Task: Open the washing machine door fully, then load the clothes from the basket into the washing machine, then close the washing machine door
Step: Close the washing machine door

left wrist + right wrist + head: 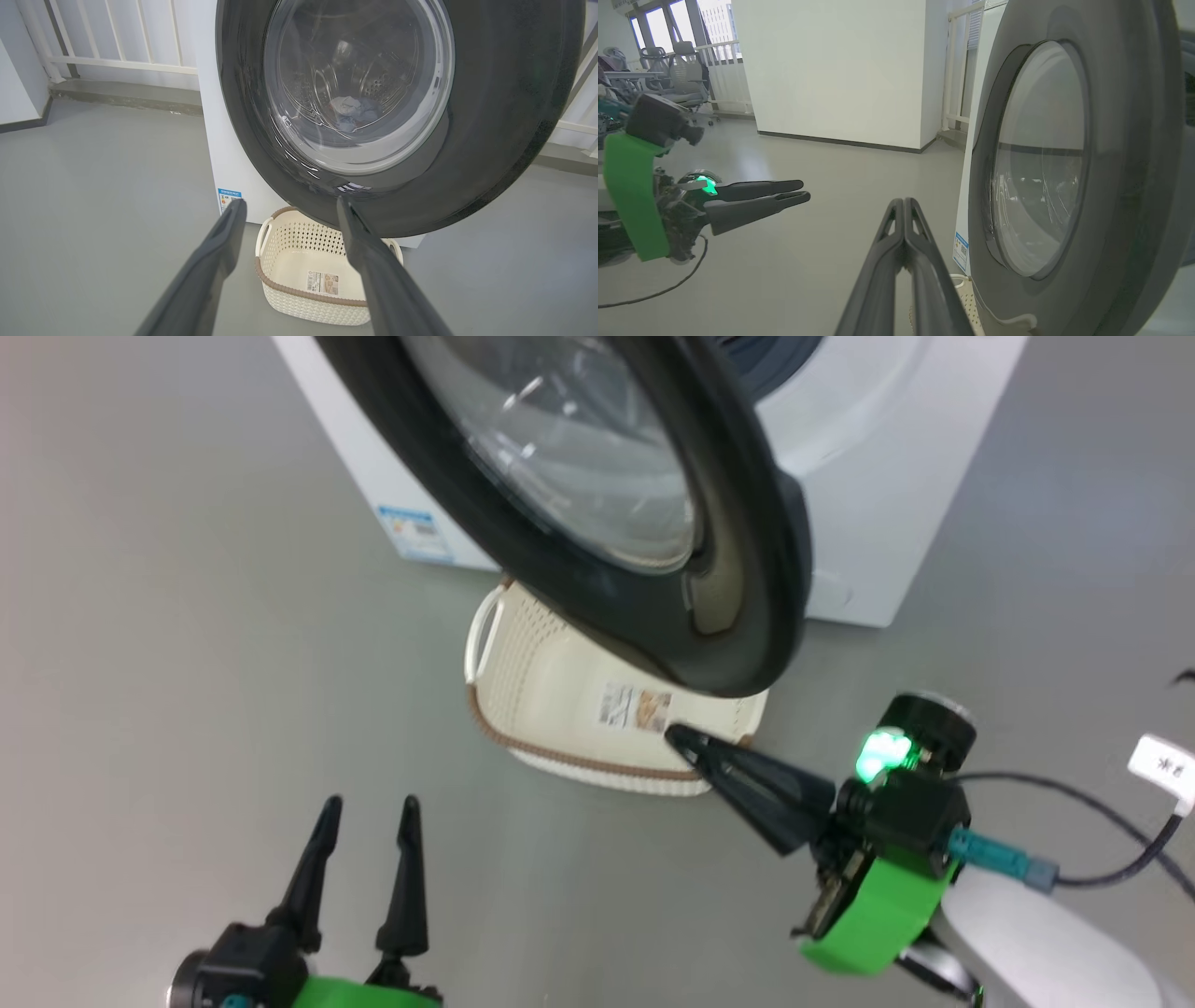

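The washing machine door (747, 569) stands partly swung out from the white washing machine (887, 476), its black rim hanging over the basket (551, 709). The basket sits on the floor with just a label sticker showing inside. In the left wrist view, a light-blue and white heap of clothes (349, 112) shows through the door glass (359, 84), lying in the steel drum. My left gripper (371, 807) is open at the lower left, well short of the basket (299, 261). My right gripper (674, 735) is shut on nothing, its tip over the basket's near rim, just below the door's lower edge (1064, 186).
A dark cable (1102, 812) and a white tag (1162, 765) hang above the grey floor at the right. A white railing (117, 60) runs behind the machine. Office chairs (686, 65) stand far off by a white wall (831, 70).
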### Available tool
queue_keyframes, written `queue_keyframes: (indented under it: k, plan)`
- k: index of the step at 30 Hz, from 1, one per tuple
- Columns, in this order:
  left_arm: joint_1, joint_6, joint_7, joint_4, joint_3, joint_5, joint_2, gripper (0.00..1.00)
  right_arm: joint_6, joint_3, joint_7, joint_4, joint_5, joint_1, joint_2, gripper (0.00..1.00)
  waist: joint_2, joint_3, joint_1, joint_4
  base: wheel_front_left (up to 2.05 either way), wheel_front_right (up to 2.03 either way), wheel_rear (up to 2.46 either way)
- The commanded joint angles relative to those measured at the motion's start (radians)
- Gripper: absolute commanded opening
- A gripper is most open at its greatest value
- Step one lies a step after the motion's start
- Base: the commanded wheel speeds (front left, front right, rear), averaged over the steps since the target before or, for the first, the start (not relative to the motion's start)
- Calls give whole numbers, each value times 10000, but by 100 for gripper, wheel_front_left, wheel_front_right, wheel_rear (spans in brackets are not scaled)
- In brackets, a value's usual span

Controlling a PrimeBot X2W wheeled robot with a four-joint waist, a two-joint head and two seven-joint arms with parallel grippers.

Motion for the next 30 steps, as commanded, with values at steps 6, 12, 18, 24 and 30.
queue_keyframes:
  k: [6, 12, 18, 24, 30]
  plan:
    - [-672, 159, -93, -280, -103, -296, 64, 100, 16, -514, -46, 539, 214, -693, 83, 0, 0, 1207, 0, 770, 0, 0, 0]
    - [-918, 166, -93, -231, -283, -439, 64, 100, 16, -2001, -46, 1790, -108, -1267, 473, 0, 0, 1603, 0, 774, 0, 0, 0]
    - [-1161, 127, -93, -178, -507, -521, 64, 100, 16, -2901, -46, 2411, -404, -2155, 698, 0, 0, 1993, 0, 705, 0, 0, 0]
    - [-1426, 142, -93, -170, -752, -626, 64, 100, 16, -3655, -46, 2995, -437, -3157, 810, 0, 0, 2453, 0, 640, 0, 0, 0]
    - [-1842, 147, -93, -203, -1038, -780, 64, 100, 16, -4056, -33, 3787, -515, -4679, 742, 0, 0, 3111, 0, 678, 0, 0, 0]
